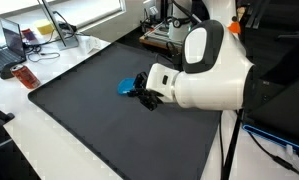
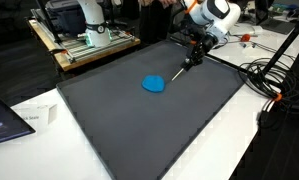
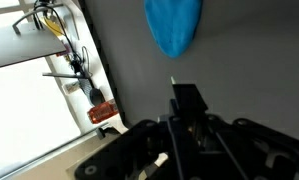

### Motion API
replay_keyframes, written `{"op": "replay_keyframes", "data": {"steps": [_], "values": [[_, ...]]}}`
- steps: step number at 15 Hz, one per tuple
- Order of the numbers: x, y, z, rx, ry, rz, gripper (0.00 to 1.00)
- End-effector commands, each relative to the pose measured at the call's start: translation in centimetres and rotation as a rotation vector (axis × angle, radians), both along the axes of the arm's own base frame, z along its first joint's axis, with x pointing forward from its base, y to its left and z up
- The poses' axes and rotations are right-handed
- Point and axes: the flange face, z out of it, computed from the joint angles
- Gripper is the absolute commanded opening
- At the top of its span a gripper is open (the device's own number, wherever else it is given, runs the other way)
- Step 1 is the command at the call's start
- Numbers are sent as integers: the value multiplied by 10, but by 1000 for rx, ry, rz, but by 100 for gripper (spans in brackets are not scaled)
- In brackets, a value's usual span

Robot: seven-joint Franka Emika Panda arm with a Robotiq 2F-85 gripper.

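One robot gripper (image 2: 193, 52) pinches a thin stick (image 2: 181, 70) over a dark mat (image 2: 109, 120).

Its fingers are pressed together on the stick, which slants down toward a flat blue object (image 2: 153, 84) lying near the middle of the mat. The stick's tip is near the blue object but apart from it. Whether the tip touches the mat cannot be told.

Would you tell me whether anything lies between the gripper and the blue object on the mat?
Nothing visible does. The gripper holds a thin stick pointing toward the blue object, and only bare mat lies between them.
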Motion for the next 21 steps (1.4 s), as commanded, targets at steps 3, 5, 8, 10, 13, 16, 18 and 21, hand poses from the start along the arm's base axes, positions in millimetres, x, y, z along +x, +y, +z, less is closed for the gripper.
{"op": "replay_keyframes", "data": {"steps": [3,5,8,10,13,16,18,21], "values": [[9,3,10,-62,-21,35,3],[8,3,12,-63,1,20,3],[5,2,19,-70,40,-4,3],[3,2,25,-71,68,-16,3],[2,7,32,-59,117,-15,3],[0,10,35,-46,163,-7,3],[0,10,37,-21,191,-1,3],[0,8,39,32,237,0,3]]}}
